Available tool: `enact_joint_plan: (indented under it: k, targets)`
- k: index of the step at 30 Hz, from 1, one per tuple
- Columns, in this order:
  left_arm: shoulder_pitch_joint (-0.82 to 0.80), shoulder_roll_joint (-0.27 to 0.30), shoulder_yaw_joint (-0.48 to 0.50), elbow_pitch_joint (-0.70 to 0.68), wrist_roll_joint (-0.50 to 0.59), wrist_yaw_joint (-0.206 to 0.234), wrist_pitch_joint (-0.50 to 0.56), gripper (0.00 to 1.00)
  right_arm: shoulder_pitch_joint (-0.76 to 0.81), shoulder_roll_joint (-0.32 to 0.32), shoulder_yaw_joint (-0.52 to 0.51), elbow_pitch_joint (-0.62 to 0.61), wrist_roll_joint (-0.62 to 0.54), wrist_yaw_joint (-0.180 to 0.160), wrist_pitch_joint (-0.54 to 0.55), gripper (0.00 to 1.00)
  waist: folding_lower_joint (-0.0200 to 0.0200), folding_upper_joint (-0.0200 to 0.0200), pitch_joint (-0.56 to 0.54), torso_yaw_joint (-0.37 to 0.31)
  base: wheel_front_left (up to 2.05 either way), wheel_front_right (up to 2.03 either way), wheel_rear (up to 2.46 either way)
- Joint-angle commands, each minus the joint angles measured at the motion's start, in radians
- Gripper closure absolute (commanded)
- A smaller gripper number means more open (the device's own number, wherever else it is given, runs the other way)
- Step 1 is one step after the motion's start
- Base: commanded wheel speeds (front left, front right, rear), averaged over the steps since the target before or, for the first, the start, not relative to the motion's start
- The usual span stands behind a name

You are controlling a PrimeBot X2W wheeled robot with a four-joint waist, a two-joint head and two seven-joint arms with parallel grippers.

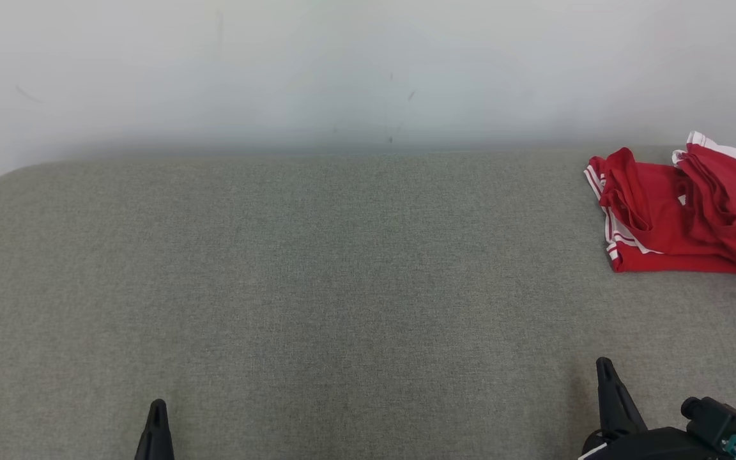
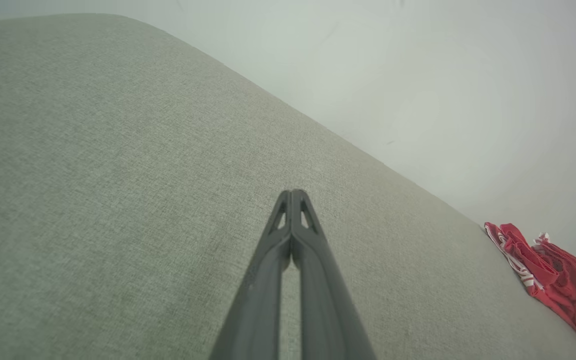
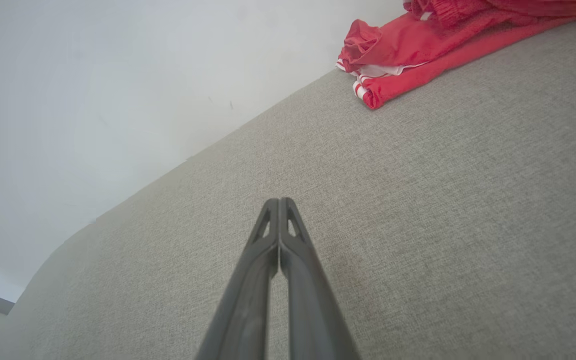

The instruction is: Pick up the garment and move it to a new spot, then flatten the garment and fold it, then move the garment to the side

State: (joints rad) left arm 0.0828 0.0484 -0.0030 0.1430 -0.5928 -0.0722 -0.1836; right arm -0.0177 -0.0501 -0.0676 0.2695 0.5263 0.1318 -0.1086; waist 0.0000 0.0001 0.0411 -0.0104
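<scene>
**A:** Start at the pincers. How do they stand?

**B:** The left gripper (image 2: 293,192) has its two dark fingers pressed together tip to tip, with nothing between them. The right gripper (image 3: 279,201) is the same, closed and empty. Both sit low at the near edge of the grey cloth surface (image 1: 342,287), well apart from each other, with their fingers pointing toward the pale wall (image 1: 342,64).

**A:** And the garment?

**B:** The garment (image 1: 674,217) is red with white stripes at its hems. It lies at the far right of the surface, close to the wall. It is ahead of the right gripper and well apart from it, and farther again from the left one. Part of it runs off the right edge of the head view. It lies in layers, with one fairly straight edge toward the robot and rumpled cloth on top. I cannot tell whether that counts as a proper fold.

**A:** So which step is in hand?

**B:** The pictures do not settle it. With the cloth off to the side and both grippers closed and clear of it, the garment could be waiting to be carried to a new spot. It could equally be folded and set aside.

**A:** What does the next move call for, then?

**B:** I name none, since the two readings ask for different things. What holds either way is that the right gripper is the nearer to the cloth, and neither gripper holds anything.
</scene>
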Motion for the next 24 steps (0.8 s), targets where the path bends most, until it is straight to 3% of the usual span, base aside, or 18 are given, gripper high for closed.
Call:
enact_joint_plan:
  k: [1, 24]
  targets:
    - [-0.003, 0.005, 0.004, -0.019, -0.043, -0.007, 0.005, 1.00, -0.018, 0.000, -0.006, -0.019, 0.046, 0.000, 0.011, 1.00, 0.0000, -0.0001, -0.001, 0.000, 0.00, 0.00, 0.00]
    - [-0.004, 0.007, 0.019, -0.042, -0.366, -0.025, 0.059, 1.00, -0.032, 0.000, -0.033, -0.033, 0.382, -0.001, 0.117, 1.00, 0.0000, -0.0001, -0.010, 0.003, 0.00, 0.00, 0.00]
